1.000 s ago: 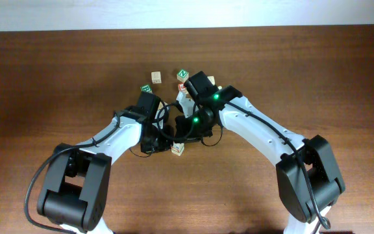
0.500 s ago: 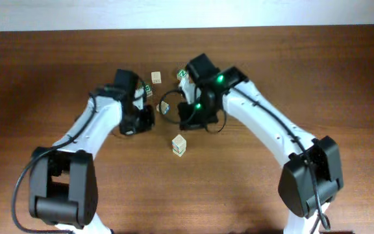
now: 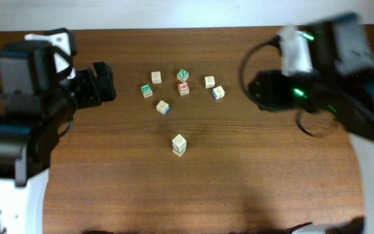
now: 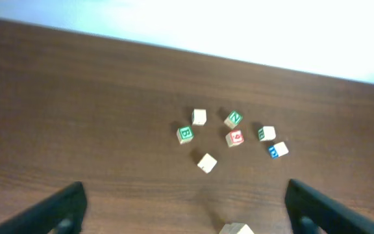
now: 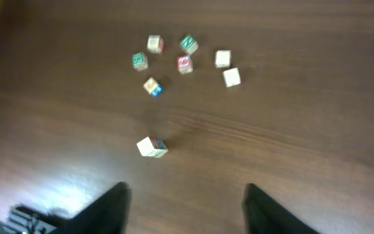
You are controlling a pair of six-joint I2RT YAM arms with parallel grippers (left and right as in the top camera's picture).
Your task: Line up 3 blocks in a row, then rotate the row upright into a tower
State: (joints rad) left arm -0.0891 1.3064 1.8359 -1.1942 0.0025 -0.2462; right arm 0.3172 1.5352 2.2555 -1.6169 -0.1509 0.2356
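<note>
1. Both arms have pulled back. A second ago they were crowded low over the middle of the surface [image 3: 271, 175]. Now the left arm sits at the left edge of the overhead view and the right arm at the right edge, both large and blurred.
2. The left tool [image 4: 184, 188] has its fingers spread wide, one at each lower corner of its wrist view. I see bare wood and a pale block between them.
3. The right tool [image 5: 186, 192] is also apart and holds nothing. Its two fingers frame the bottom of its wrist view.
4. The stack of two pale blocks [image 3: 178, 145] was hemmed in by both tools a second ago. It now stands in the open, well apart from the cluster on the side toward the arm bases, about where it was half a second ago.
5. The pale block with a blue side [image 3: 163, 107] lies between the stack and the cluster, turned at an angle. The arms hid it a second ago.
6. The tan block [image 3: 156, 77] sits at the back left of the cluster, in the same spot as before.
7. Around these I see:
   - the left green-faced block [image 3: 147, 90];
   - the back green-faced block [image 3: 182, 75];
   - the red-faced block [image 3: 184, 88], just in front of the back green one;
   - the right pale block [image 3: 210, 81];
   - the blue-printed block [image 3: 218, 92], just beside the right pale one.
</note>
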